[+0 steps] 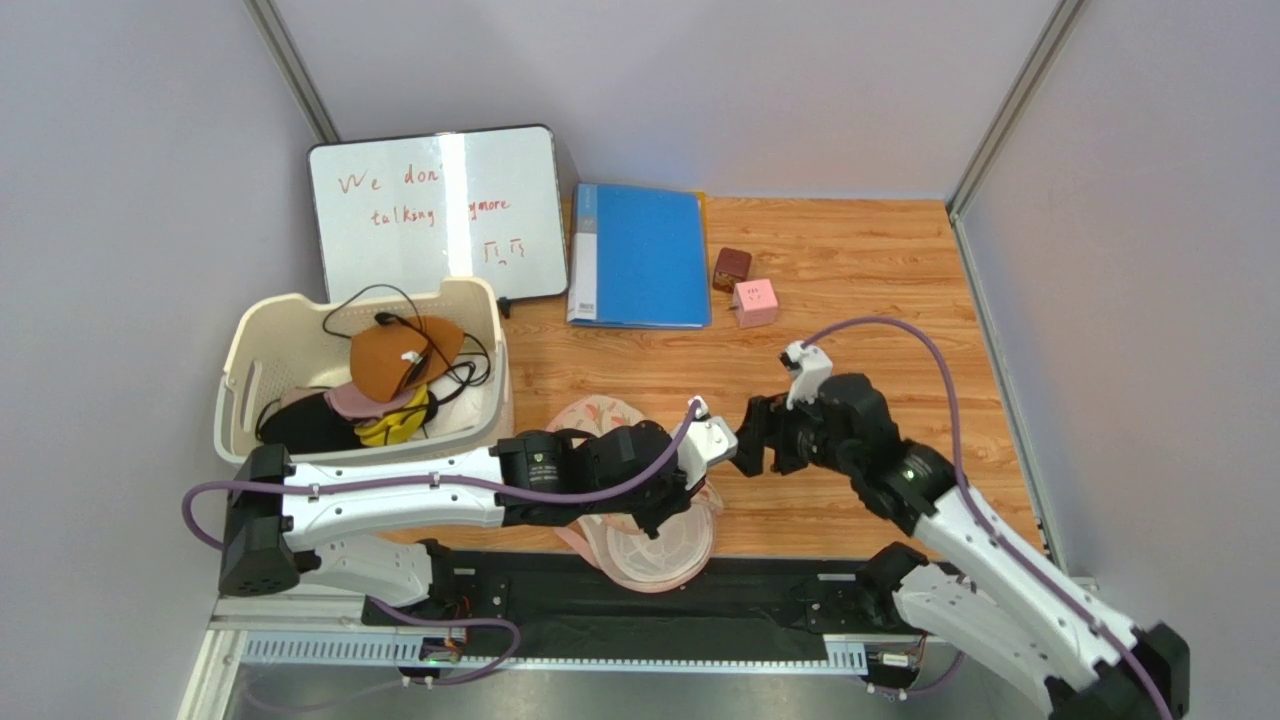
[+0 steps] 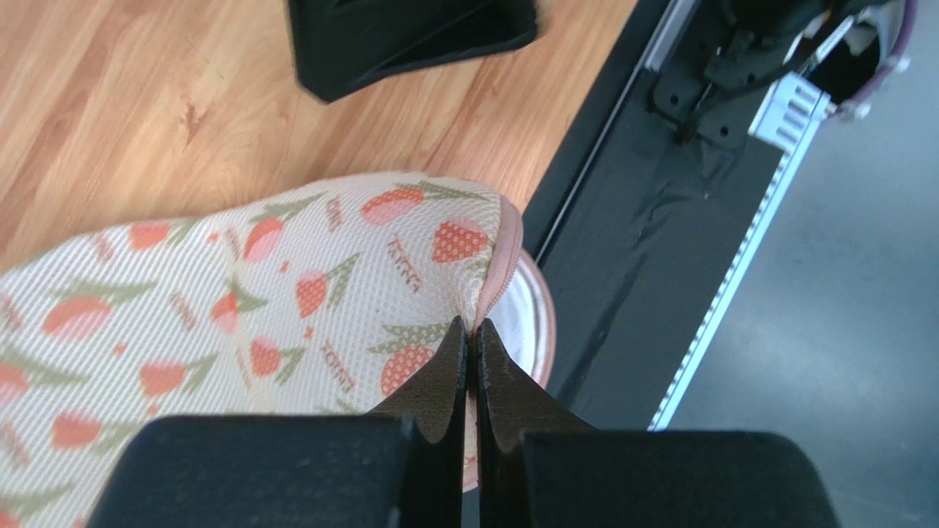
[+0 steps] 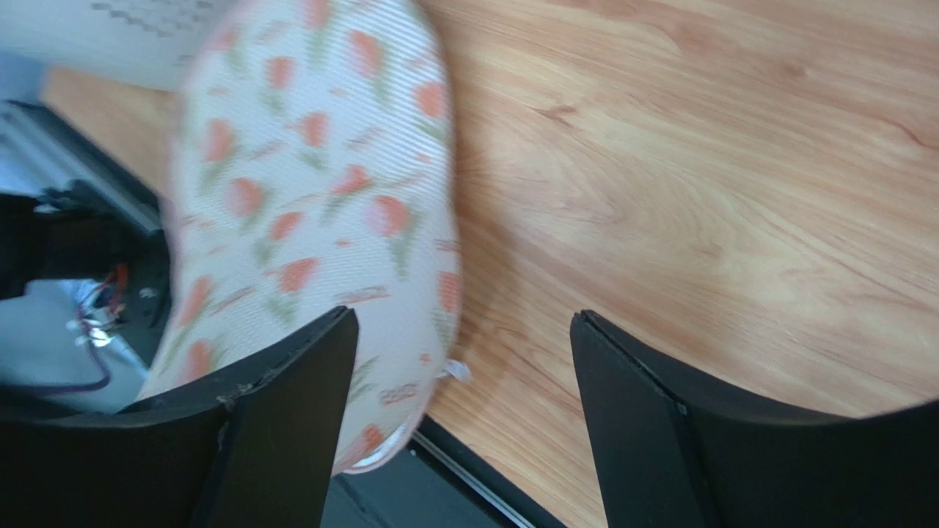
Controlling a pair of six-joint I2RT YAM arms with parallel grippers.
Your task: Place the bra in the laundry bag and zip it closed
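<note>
The laundry bag (image 1: 655, 555), beige-pink with a red-and-green print, lies at the table's near edge, partly under my left arm, its near end over the black rail. My left gripper (image 1: 658, 522) is shut on its pink zip edging, as the left wrist view (image 2: 474, 326) shows, with the printed bag (image 2: 276, 286) to its left. My right gripper (image 1: 751, 437) is open and empty just right of the bag. In the right wrist view (image 3: 463, 330) the bag (image 3: 309, 165) lies by the left finger. The orange-brown bra (image 1: 403, 354) lies in the basket.
The cream basket (image 1: 253, 360) at the left also holds black, pink and yellow garments. A whiteboard (image 1: 436, 210), a blue folder (image 1: 640, 255) and two small cubes (image 1: 744, 288) stand at the back. A black rail (image 2: 650, 220) runs along the near edge.
</note>
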